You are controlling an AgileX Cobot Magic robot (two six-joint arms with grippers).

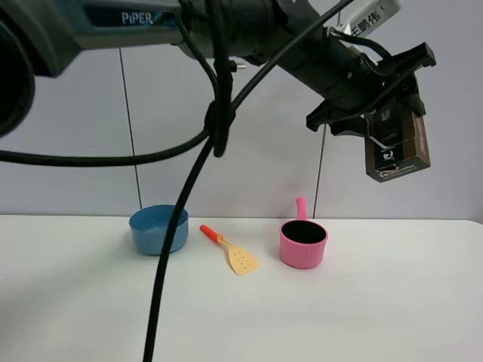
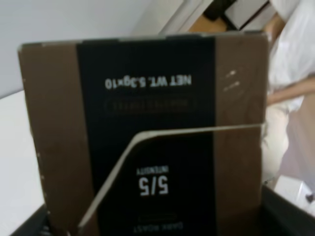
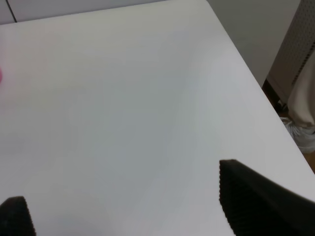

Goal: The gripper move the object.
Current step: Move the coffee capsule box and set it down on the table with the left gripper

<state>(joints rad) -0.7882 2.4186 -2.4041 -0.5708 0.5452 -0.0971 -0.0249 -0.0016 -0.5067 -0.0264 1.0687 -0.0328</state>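
Note:
My left gripper point(image 1: 386, 115), the black claw on the dark grey PiPER arm, reaches across to the upper right of the exterior view. It is shut on the object, a dark brown cardboard box point(image 1: 398, 154) with a black printed face, held high above the white table point(image 1: 377, 317). In the left wrist view the box point(image 2: 147, 132) fills the frame, with white print and a pale strap across it. My right gripper point(image 3: 120, 196) is open and empty over bare table; it does not show in the exterior view.
A blue bowl point(image 1: 158, 228), a yellow spatula with an orange handle point(image 1: 230, 250) and a pink pot point(image 1: 303, 241) stand in a row near the table's back. Black cables point(image 1: 189, 173) hang across the left. The table's edge point(image 3: 246, 64) runs on the right.

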